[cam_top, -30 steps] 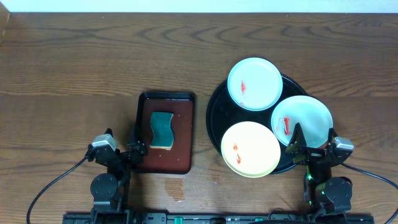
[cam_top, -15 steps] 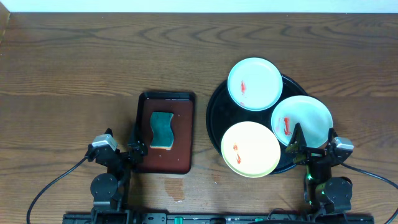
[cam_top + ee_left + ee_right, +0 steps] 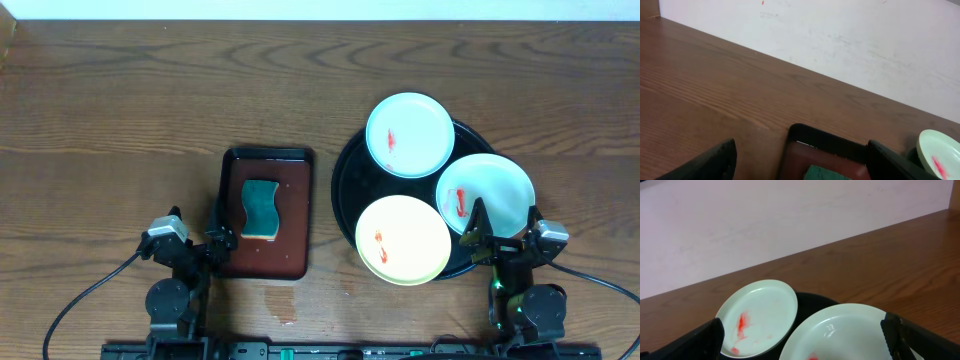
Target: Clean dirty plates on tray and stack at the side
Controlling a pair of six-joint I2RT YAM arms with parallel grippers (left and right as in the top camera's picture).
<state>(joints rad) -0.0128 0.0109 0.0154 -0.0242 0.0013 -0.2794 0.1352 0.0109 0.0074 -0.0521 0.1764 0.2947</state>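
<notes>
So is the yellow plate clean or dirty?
Dirty: the yellow plate bears a small red smear and sits on the black tray.

Desk (image 3: 715, 90) and pale wall (image 3: 865, 40) from your left wrist.
Your left pincer (image 3: 801, 152) gapes wide, framing a reddish tray (image 3: 830, 138) corner; green sponge (image 3: 827, 174) inside, red-smeared plate (image 3: 939, 159) far right.

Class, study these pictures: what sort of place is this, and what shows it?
Probably a robotics lab bench staged as a dishwashing station: robot arms mounted at a wooden table, a white wall, and red-smeared plates on a black tray near a sponge.
</notes>
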